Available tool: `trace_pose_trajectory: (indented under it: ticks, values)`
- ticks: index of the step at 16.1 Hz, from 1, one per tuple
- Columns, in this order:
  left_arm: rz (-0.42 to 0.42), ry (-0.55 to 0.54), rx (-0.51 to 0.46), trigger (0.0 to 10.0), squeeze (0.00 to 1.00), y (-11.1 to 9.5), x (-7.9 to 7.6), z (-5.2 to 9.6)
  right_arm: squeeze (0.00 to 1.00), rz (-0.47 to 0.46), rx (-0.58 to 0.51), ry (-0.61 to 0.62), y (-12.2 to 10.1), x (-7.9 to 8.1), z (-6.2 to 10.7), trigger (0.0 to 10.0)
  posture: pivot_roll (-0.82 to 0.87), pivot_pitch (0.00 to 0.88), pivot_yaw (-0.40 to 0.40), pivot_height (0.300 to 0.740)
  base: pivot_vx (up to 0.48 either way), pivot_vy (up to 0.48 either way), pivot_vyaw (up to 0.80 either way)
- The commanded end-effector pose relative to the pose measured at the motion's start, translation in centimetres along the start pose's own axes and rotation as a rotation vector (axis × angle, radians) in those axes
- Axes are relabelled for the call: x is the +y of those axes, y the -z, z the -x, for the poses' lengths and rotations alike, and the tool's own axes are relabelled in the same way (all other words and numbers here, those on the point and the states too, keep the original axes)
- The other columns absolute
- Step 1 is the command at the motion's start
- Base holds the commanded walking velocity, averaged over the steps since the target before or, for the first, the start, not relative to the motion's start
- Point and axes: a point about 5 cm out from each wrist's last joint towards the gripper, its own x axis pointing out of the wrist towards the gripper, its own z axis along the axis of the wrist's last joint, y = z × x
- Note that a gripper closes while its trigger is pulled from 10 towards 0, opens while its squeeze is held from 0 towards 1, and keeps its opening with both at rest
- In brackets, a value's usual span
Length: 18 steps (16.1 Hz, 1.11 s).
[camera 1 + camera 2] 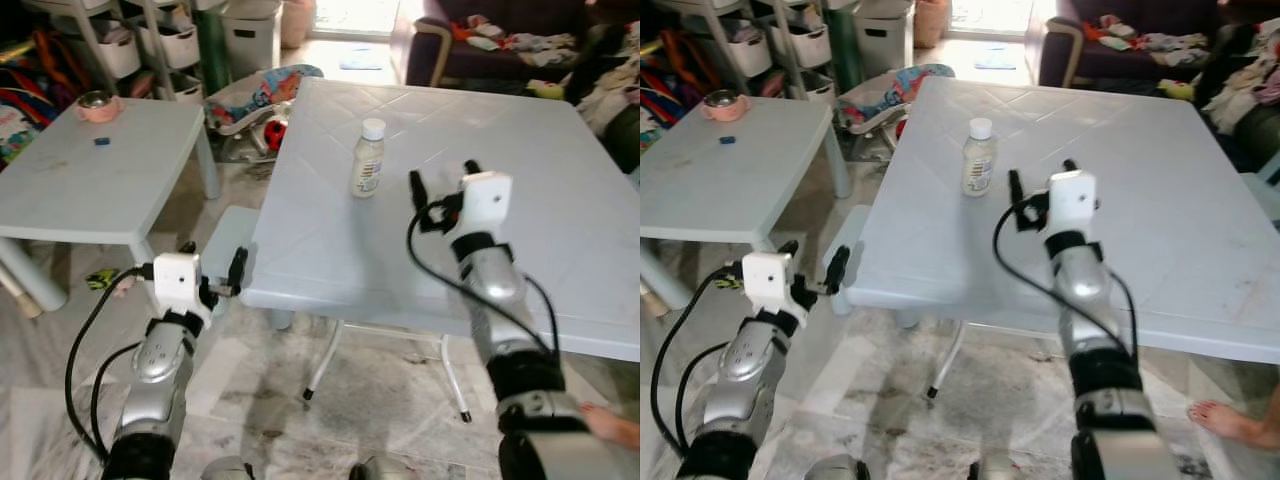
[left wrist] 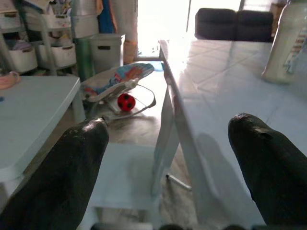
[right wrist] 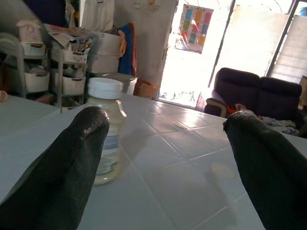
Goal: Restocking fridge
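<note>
The bottle's (image 1: 368, 160) label print is too small to read, the desk's (image 1: 560, 220) right side runs off the frame, and a person's bare foot (image 1: 1238, 421) is cut by the edge.

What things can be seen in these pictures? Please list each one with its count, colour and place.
Small plastic bottle with white cap: one, pale cream, upright on the large table.
Large white plastic table: one, before the robot.
Low white table: one, on the robot's left.
Pink bowl: one, on the low table's far side.
Small blue piece: one, on the low table.
Colourful baby bouncer with red ball: one, on the floor between the tables.
Dark sofa with clothes: one, far side of room.
Person's bare foot: one, floor at right.
Left gripper: open, near the large table's edge.
Right gripper: open, above the large table, right of the bottle.
</note>
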Motion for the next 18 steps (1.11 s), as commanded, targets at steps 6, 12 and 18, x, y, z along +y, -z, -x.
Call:
trace_pose_trajectory:
  ticks: [6,12,18]
  values:
    - [-0.029,-0.034,-0.026,10.0,0.0,-1.8,2.6,1.4,0.0,-0.096,-0.048,0.022,-1.4,0.4,0.5,10.0,0.03,0.007,-0.008,0.74,0.0,0.0,0.08]
    - [-0.007,-0.045,-0.035,10.0,0.0,-2.3,2.5,2.1,0.0,-0.156,0.006,0.047,-0.3,3.8,5.0,10.0,0.0,0.012,-0.003,0.74,0.0,0.0,0.0]
    - [0.027,-0.031,-0.032,10.0,0.0,-2.3,1.4,1.8,0.0,-0.135,0.047,0.065,-0.5,2.9,5.1,10.0,-0.01,0.005,-0.011,0.74,0.18,0.0,0.21]
